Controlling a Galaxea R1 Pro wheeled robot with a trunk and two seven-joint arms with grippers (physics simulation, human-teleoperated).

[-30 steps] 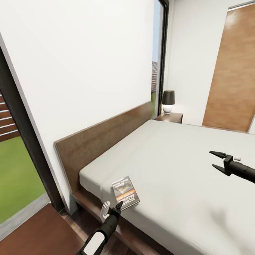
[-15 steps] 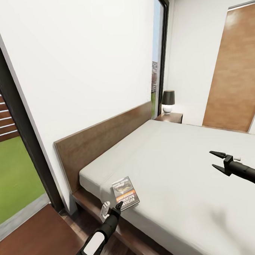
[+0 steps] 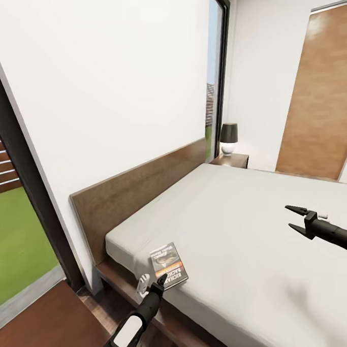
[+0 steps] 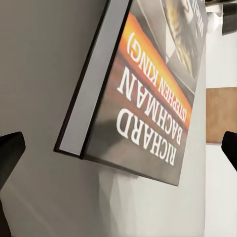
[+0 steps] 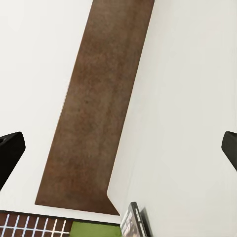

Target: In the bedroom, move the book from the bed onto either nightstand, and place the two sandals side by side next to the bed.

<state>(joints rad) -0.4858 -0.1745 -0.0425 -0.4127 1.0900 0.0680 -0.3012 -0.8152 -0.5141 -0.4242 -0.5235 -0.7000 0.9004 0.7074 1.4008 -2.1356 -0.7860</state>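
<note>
I've got the bed point(image 3: 237, 226) across the centre and right of the head view, pale mattress w/ brown headboard point(image 3: 139, 195) running from lower left up toward centre. The book point(image 3: 168, 263) lies flat on the mattress near the corner at lower centre-left, close to the bed's edge, dark cover w/ orange band. My left claw point(image 3: 160, 282) sits at the bottom, left of centre, tip right at the book's near edge; from the head view I can't tell if it touches. In the left wrist view the book point(image 4: 143, 94) fills the middle, cover lettering "RICHARD BACHMAN" readable upside down, white page block showing along one side, and the two dark fingertips point(image 4: 10, 153) sit at opposite frame edges, wide apart, so that claw is released and the book lies between and ahead of them, not gripped. My right claw point(image 3: 294, 219) hovers over the mattress at mid-right of the head view, jaws spread, holding nothing; the right wrist view shows its fingertips point(image 5: 11, 150) also far apart, w/ the headboard point(image 5: 96, 103) as a brown band btwn white wall and mattress. A nightstand point(image 3: 230, 160) stands beyond the bed at upper centre, carrying a lamp point(image 3: 228, 138) w/ dark shade. A brown door point(image 3: 317, 94) sits at upper right, dark-framed window point(image 3: 216, 74) next to the lamp, grass visible at far left.
</note>
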